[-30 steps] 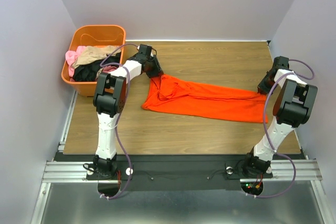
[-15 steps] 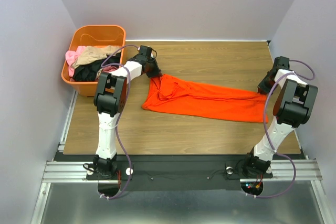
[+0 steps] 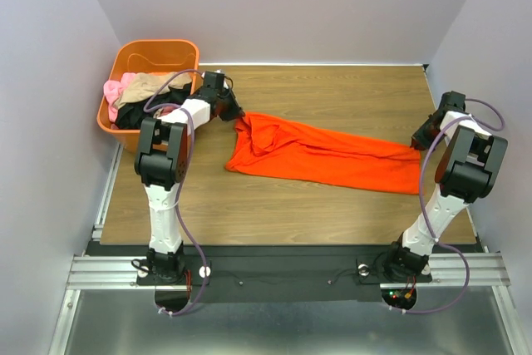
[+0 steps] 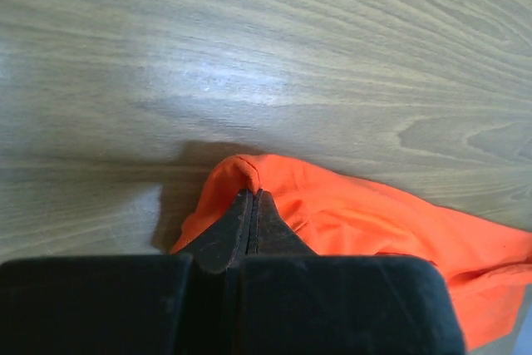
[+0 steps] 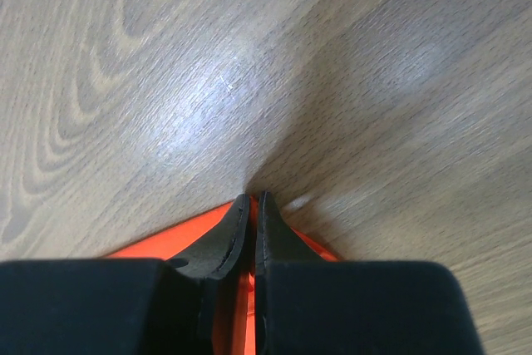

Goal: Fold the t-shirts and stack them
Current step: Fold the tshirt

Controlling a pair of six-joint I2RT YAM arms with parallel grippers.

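Top external: orange-red t-shirt (image 3: 324, 154) stretched, rumpled, across table (image 3: 332, 89); left jaws and right jaws pinch opposite ends.

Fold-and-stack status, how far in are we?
Early. Done: one orange tee is out on the table, stretched lengthwise and bunched at its left end. In hand: the left tool is shut on its left end, the right tool shut on its right end. Left: no fold made, no stack started; the pink, tan and black shirts sit in the tub.
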